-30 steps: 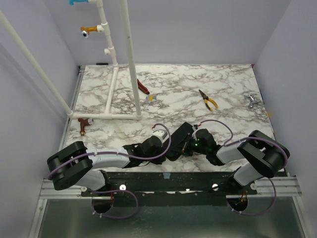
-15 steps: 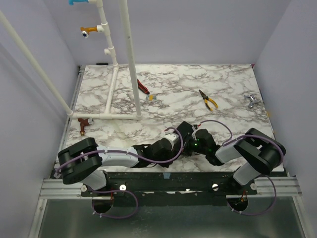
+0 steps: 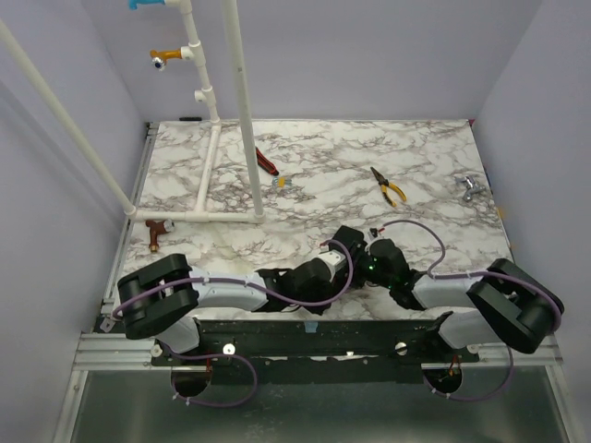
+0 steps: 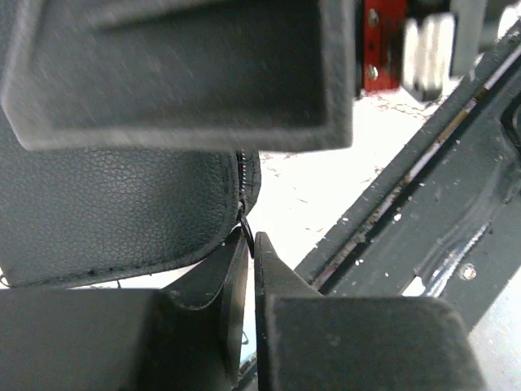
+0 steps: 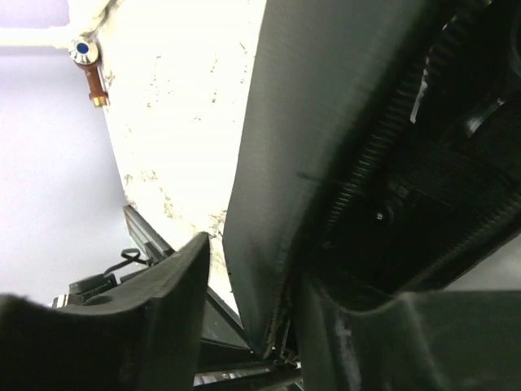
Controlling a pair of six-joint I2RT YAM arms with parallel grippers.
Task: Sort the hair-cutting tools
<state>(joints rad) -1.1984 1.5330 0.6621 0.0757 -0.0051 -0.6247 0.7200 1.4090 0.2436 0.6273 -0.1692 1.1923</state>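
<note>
A black leather zip case (image 3: 345,240) lies near the table's front edge, between both arms. My left gripper (image 3: 340,262) is shut on the case's zipper pull (image 4: 246,230); the case's grained side (image 4: 122,204) fills the left wrist view above my left gripper (image 4: 248,242). My right gripper (image 3: 367,257) is partly open around the case's edge: the flap (image 5: 269,163) stands between its jaws, with the open zip teeth (image 5: 383,155) beside it and my right gripper (image 5: 252,269) around it. The black comb is hidden. A small silver metal thing (image 3: 469,188) lies far right, too small to identify.
Yellow-handled pliers (image 3: 389,185) lie at the back right. A red-and-black-handled tool (image 3: 266,161) and a small blue-yellow bit (image 3: 280,182) lie by the white pipe frame (image 3: 242,111). A brown fitting (image 3: 152,234) sits at the left. The black front rail (image 3: 314,334) runs just below the case.
My left gripper has slid to the right along the case's front edge with the zipper pull. My right arm's elbow has swung out to the right and lower.
</note>
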